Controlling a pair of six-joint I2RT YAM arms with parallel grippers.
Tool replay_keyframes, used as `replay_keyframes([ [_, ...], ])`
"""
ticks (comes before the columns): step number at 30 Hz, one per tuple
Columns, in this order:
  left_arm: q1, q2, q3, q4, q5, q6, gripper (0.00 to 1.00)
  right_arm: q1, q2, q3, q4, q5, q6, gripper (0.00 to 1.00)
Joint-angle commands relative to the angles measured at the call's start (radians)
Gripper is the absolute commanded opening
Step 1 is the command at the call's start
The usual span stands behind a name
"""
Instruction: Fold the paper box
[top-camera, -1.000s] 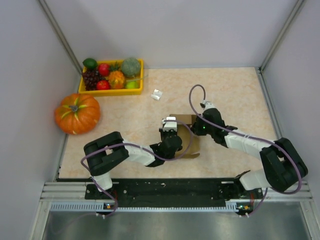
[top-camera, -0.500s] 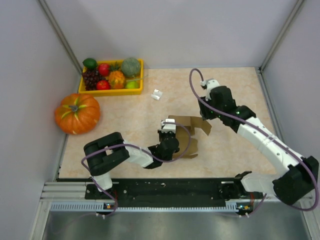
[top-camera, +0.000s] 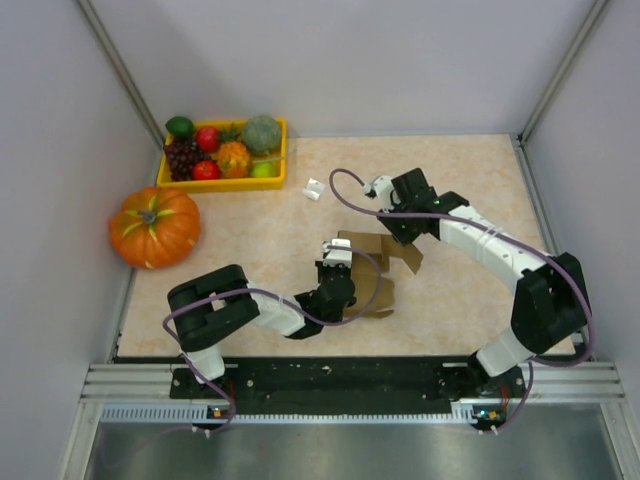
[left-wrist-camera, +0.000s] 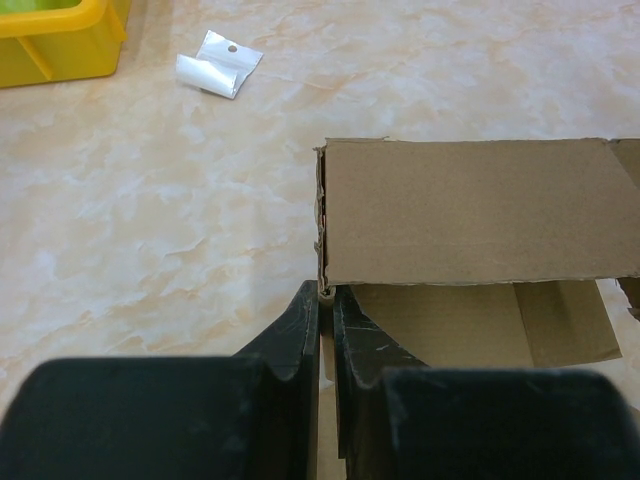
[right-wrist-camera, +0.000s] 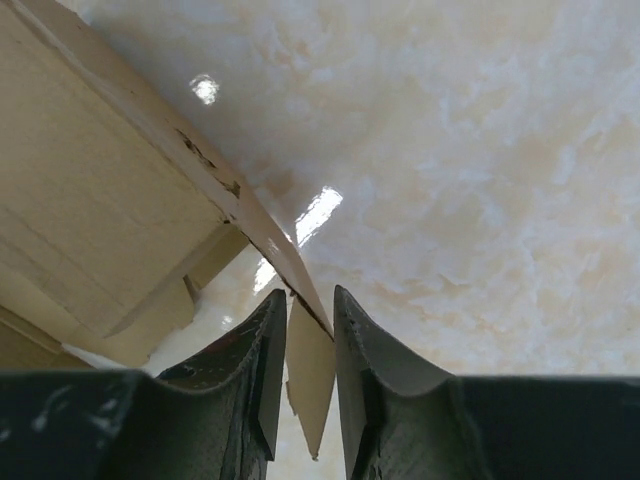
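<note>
Left jaws sit almost closed, pinching the lower left corner of the paper box (left-wrist-camera: 470, 210), whose upright brown wall stretches away to the right across the middle of the wrist view. Right jaws stand narrowly parted at the bottom centre of their view, with the pointed tip of a flap (right-wrist-camera: 308, 380) between them; I cannot tell whether they press on it. From above, the box stands partly raised on the tabletop (top-camera: 470, 170) just below the frame's centre, with the left jaws at its left edge and the right jaws over its upper right flap.
</note>
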Motion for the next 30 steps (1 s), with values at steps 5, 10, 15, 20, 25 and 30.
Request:
replay_keyframes([
  [5,-0.004,-0.002,0.007,0.062,0.003,0.012,0.00,0.000,0.039,0.078,-0.006,-0.095,0.134,0.10],
  [10,-0.005,-0.002,0.010,0.057,0.003,0.004,0.00,0.001,0.007,0.084,-0.034,-0.075,0.369,0.00],
  [15,-0.005,-0.007,0.007,0.043,0.003,-0.009,0.00,-0.043,-0.002,0.075,-0.039,-0.162,0.681,0.00],
  [20,-0.005,-0.010,0.012,0.025,0.003,-0.020,0.00,-0.057,0.007,0.037,0.013,-0.280,0.788,0.00],
  [25,-0.005,-0.011,-0.002,0.026,-0.007,-0.023,0.00,-0.134,-0.073,-0.109,0.185,-0.474,0.699,0.05],
  [30,-0.005,-0.016,-0.008,0.029,-0.004,-0.023,0.00,-0.151,-0.133,-0.225,0.328,-0.635,0.565,0.17],
])
